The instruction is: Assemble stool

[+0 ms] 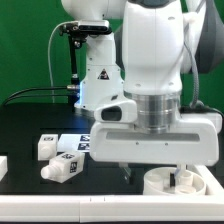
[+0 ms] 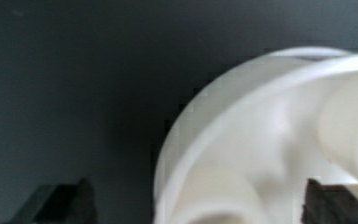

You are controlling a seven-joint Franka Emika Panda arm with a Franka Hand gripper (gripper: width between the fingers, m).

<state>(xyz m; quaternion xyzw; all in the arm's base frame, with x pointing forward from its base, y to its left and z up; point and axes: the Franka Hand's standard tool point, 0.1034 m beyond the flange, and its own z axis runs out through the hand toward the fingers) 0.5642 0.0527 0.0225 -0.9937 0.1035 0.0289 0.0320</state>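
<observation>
Seat (image 1: 178, 183) sits on black table (image 1: 25, 125) at exterior view's lower right. Arm stands upright over it, gripper (image 1: 155, 168) pointing straight down just above. Tagged legs (image 1: 62, 166) lie close together, toward exterior view's left. Both views show fingers (image 2: 55, 203) spread wide w/ seat's curved rim btwn them, contact unclear.

Black matte bench (image 1: 25, 125) under a green, evenly lit wall (image 1: 25, 40), with a dark cable (image 1: 30, 94) along the bench's far edge.
</observation>
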